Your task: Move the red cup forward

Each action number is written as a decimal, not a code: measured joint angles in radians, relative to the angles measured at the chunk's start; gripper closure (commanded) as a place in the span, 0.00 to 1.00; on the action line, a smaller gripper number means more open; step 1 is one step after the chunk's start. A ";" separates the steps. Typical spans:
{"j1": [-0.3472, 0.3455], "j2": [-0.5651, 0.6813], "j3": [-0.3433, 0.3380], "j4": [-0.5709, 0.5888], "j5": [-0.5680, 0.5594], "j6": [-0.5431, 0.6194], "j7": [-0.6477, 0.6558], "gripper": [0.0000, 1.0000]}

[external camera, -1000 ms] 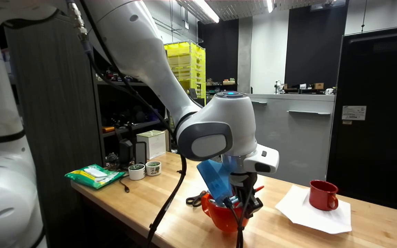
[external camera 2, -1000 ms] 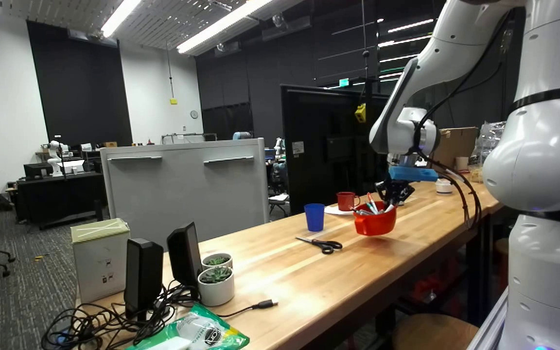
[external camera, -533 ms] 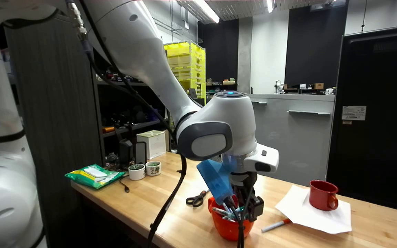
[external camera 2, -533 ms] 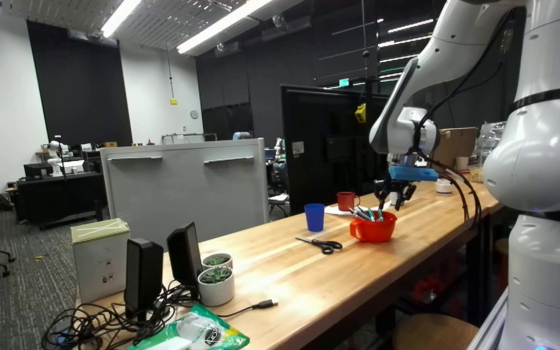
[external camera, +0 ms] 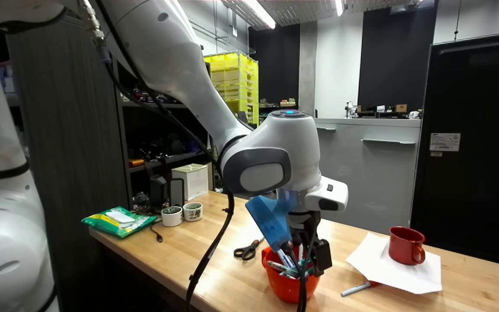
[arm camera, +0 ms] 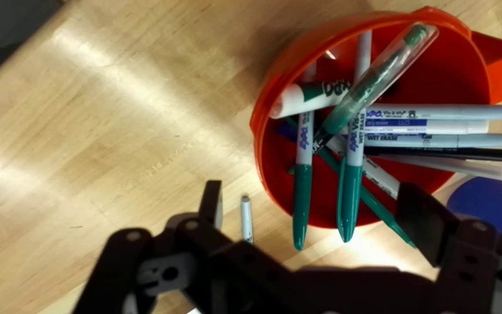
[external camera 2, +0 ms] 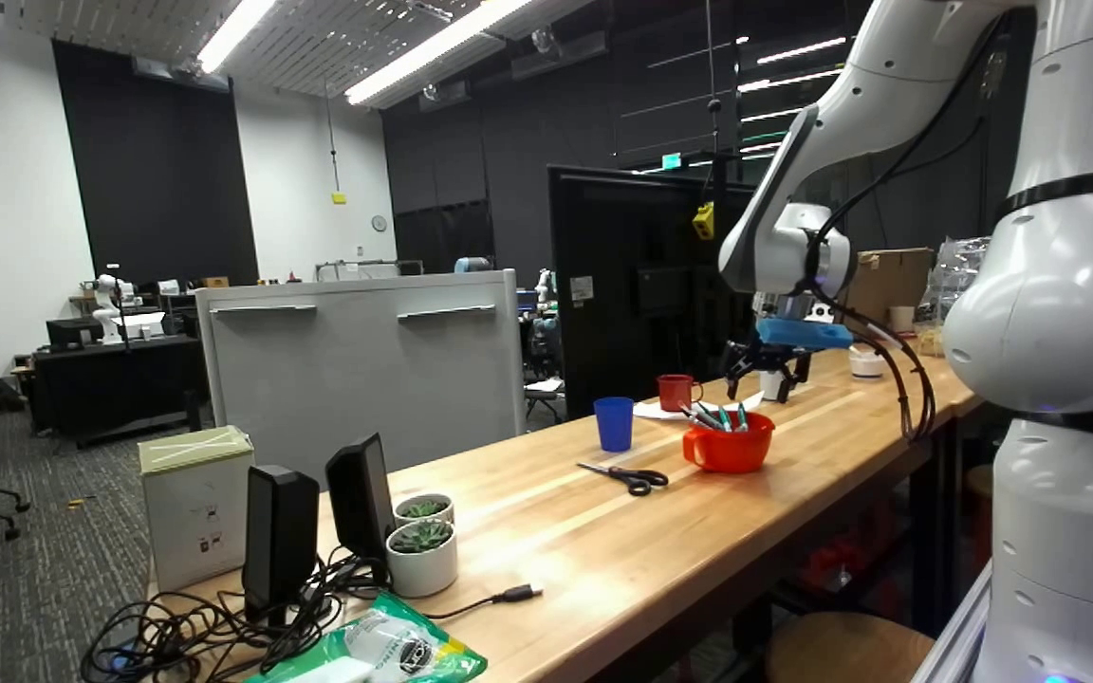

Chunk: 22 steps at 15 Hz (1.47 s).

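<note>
The red cup [external camera 2: 736, 452], a wide bright red bowl with a tab-like handle, stands upright on the wooden table in both exterior views. It holds several markers, many with green caps. From above in the wrist view, the red cup [arm camera: 456, 56] fills the upper right. My gripper [external camera 2: 761, 387] hangs just above and behind it in an exterior view, its fingers wide apart with nothing between them. In the wrist view, the right finger [arm camera: 425, 222] overlaps the cup's lower rim, while the left finger [arm camera: 211, 200] is over bare wood. Cables partly hide the cup [external camera: 282, 289] in an exterior view.
A loose marker [external camera: 355, 289] lies beside the white paper [external camera: 409, 279], which bears a darker red mug [external camera: 406, 245]. A blue cup [external camera 2: 614, 425] and scissors [external camera 2: 639, 479] are near the cup's handle side. Small potted plants [external camera 2: 421, 560] and speakers [external camera 2: 279, 536] sit farther along the table.
The lifted red cup came down onto the table as my gripper opened and let go of it. A red-capped marker dropped out and rolled toward the paper. The gripper has since risen slightly.
</note>
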 measured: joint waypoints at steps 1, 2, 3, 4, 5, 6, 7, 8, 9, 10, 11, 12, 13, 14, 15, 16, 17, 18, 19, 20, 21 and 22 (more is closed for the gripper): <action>0.000 -0.003 0.000 0.007 0.003 -0.023 -0.002 0.00; 0.000 -0.004 0.000 0.017 0.012 -0.051 -0.004 0.00; 0.000 -0.005 0.000 0.031 0.026 -0.081 -0.005 0.00; 0.000 -0.005 0.000 0.048 0.041 -0.113 -0.006 0.00; -0.001 -0.005 0.000 0.065 0.055 -0.144 -0.006 0.00; -0.003 -0.002 0.000 0.084 0.065 -0.172 -0.004 0.00; -0.006 0.004 -0.001 0.102 0.073 -0.194 -0.004 0.00; -0.009 0.012 -0.001 0.119 0.077 -0.206 -0.001 0.00; -0.012 0.023 -0.001 0.135 0.078 -0.211 0.002 0.00; -0.015 0.037 -0.001 0.150 0.078 -0.211 0.006 0.00; -0.017 0.055 -0.001 0.166 0.078 -0.210 0.009 0.00; -0.019 0.074 -0.001 0.183 0.078 -0.206 0.013 0.00; -0.019 0.097 -0.001 0.202 0.076 -0.201 0.021 0.00; -0.019 0.121 0.000 0.221 0.072 -0.200 0.034 0.00; -0.019 0.141 0.002 0.239 0.069 -0.200 0.045 0.00; -0.019 0.157 0.003 0.252 0.069 -0.200 0.050 0.00; -0.019 0.167 0.004 0.260 0.069 -0.200 0.054 0.00; -0.019 0.172 0.004 0.263 0.069 -0.200 0.055 0.00; -0.019 0.173 0.004 0.264 0.069 -0.200 0.056 0.00; -0.019 0.173 0.004 0.265 0.069 -0.200 0.056 0.00; -0.019 0.174 0.006 0.266 0.069 -0.201 0.056 0.00; -0.019 0.179 0.009 0.268 0.069 -0.206 0.060 0.00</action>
